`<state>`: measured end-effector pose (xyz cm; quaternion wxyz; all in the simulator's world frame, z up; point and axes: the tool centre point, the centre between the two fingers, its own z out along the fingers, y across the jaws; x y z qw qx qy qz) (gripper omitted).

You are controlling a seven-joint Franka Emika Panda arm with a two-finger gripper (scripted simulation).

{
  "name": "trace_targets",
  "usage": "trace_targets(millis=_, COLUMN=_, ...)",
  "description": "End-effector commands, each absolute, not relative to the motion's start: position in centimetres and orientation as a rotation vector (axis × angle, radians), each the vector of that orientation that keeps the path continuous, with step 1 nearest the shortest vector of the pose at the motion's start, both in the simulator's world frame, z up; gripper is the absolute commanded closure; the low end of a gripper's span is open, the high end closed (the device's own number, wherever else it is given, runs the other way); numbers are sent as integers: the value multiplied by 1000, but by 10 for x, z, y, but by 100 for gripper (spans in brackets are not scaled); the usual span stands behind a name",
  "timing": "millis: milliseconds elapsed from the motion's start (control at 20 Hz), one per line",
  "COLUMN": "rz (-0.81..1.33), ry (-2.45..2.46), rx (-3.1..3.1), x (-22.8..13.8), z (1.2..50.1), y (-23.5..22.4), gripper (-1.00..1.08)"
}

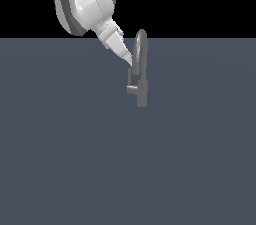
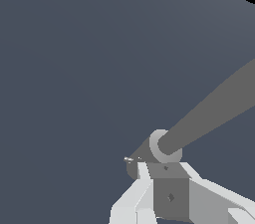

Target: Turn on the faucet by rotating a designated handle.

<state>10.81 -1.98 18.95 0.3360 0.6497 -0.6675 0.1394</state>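
The grey faucet (image 1: 142, 91) stands on the flat grey-blue floor, its arched spout (image 1: 142, 44) rising above the body. The handle (image 1: 130, 80) is a thin L-shaped lever on the exterior view's left of the body, with its slim rod pointing up. My gripper (image 1: 129, 60) slants down from the upper left, and its tip sits just above the rod's top, beside the spout. The fingers look pressed together with nothing between them. In the wrist view the fingertips (image 2: 144, 170) sit right against a round grey end of the faucet (image 2: 162, 146), from which a thick grey bar runs off.
The white arm (image 1: 90, 4) comes in from the upper left of the exterior view. Flat grey-blue floor (image 1: 75, 159) surrounds the faucet on all sides, and above the horizon the background is black.
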Motion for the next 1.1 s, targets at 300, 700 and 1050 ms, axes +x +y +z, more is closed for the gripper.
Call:
trace_targets(millis=300, rz=464, ry=-1764, rx=1601, x=118, z=163, y=-16, gripper=108)
trace_targets(millis=700, rz=480, ry=-1767, rx=1588, x=119, z=158, y=-16, gripper=108)
trace_targets(millis=1050, rz=479, ry=-1766, rx=1589, x=107, z=161, y=-13, gripper=108)
